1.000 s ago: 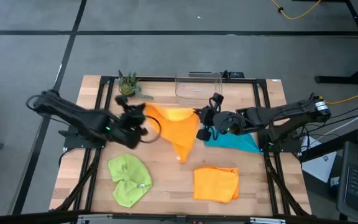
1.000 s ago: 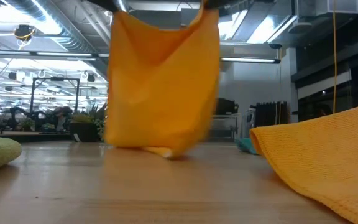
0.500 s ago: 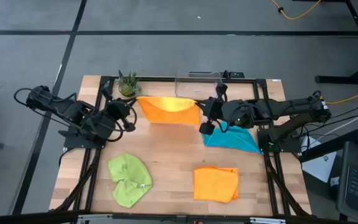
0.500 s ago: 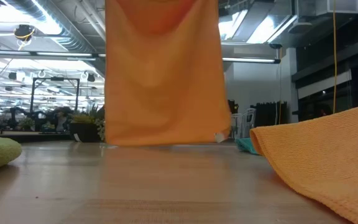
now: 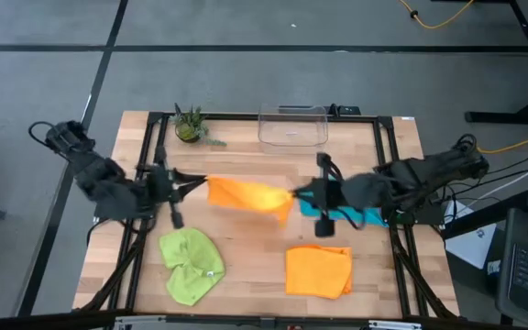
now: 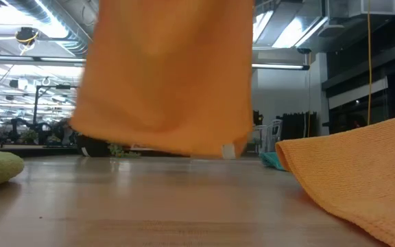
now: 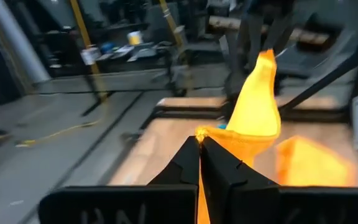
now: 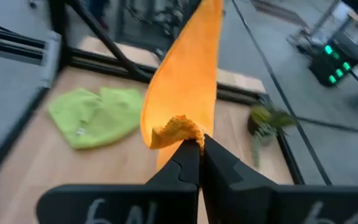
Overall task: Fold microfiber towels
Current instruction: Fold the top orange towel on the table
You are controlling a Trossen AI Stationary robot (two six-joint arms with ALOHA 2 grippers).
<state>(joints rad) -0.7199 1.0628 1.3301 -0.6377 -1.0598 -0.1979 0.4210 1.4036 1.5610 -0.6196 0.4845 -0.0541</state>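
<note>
The table (image 5: 246, 238) has a light wood top with a black metal frame around its edges. A green towel (image 5: 191, 264) lies crumpled near the front, on the left arm's side. A folded orange towel (image 5: 318, 271) lies flat near the front, more to the right arm's side. A blue towel (image 5: 367, 216) lies on the wood farther back on that same side, partly hidden. A clear plastic bin (image 5: 292, 126) stands at the back edge, near the middle. A small green plant (image 5: 189, 126) stands at the back too, left of the bin.
</note>
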